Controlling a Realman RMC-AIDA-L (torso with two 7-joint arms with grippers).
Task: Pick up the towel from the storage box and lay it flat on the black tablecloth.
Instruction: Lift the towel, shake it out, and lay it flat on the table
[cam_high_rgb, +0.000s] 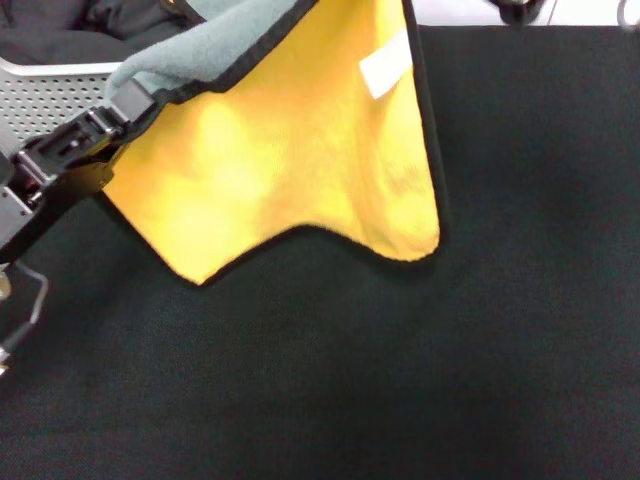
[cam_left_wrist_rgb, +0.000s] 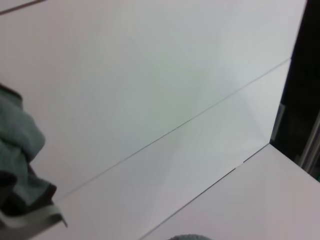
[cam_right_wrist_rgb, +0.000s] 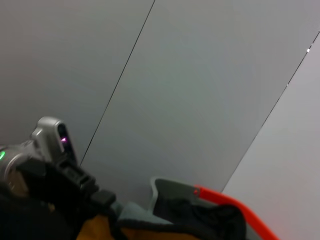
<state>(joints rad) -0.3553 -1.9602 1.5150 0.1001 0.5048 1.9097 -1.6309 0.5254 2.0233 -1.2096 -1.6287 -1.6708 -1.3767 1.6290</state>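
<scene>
The towel (cam_high_rgb: 290, 150) hangs in the air with its yellow face toward the head camera, its lower edge just above the black tablecloth (cam_high_rgb: 400, 380). Its grey face folds over along the top, and a white tag (cam_high_rgb: 385, 68) shows near the upper right. My left gripper (cam_high_rgb: 128, 103) is shut on the towel's upper left corner, in front of the storage box (cam_high_rgb: 50, 100). The right wrist view shows that gripper (cam_right_wrist_rgb: 107, 200) clamping the towel (cam_right_wrist_rgb: 135, 220). Grey towel cloth (cam_left_wrist_rgb: 15, 135) bunches at the edge of the left wrist view. My right gripper is out of view.
Dark cloths (cam_high_rgb: 80, 25) lie inside the storage box at the back left. A grey container with a red-orange rim (cam_right_wrist_rgb: 235, 205) holding dark fabric shows in the right wrist view. White wall panels fill both wrist views. The table's far edge runs along the top right.
</scene>
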